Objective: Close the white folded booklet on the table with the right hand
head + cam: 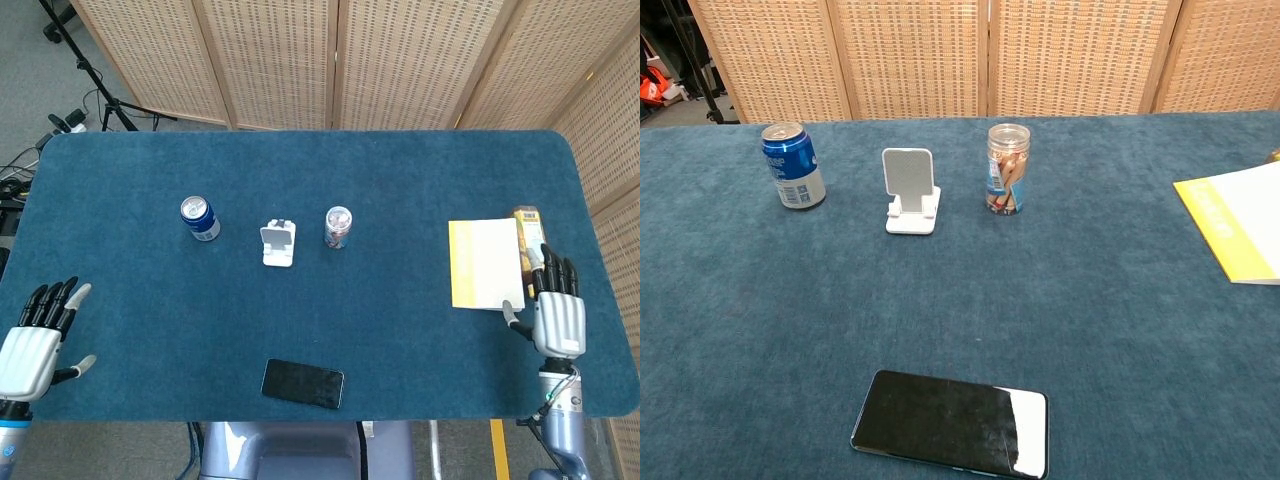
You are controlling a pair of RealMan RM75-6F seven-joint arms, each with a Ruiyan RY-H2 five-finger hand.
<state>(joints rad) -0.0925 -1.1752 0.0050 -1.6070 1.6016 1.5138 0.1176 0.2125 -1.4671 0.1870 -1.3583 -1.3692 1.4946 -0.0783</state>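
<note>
The white booklet [485,263] with a yellow spine strip lies flat and closed on the right side of the blue table; the chest view shows the booklet [1245,228] at its right edge. My right hand [558,312] is open, fingers straight, just right of and below the booklet's near corner, not holding it. My left hand [37,339] hovers open by the table's near left edge, far from the booklet. Neither hand appears in the chest view.
A yellow bottle [529,240] lies along the booklet's right side. A blue can [200,218], a white phone stand [278,243] and a small jar [338,227] stand in a row mid-table. A black phone [302,383] lies near the front edge.
</note>
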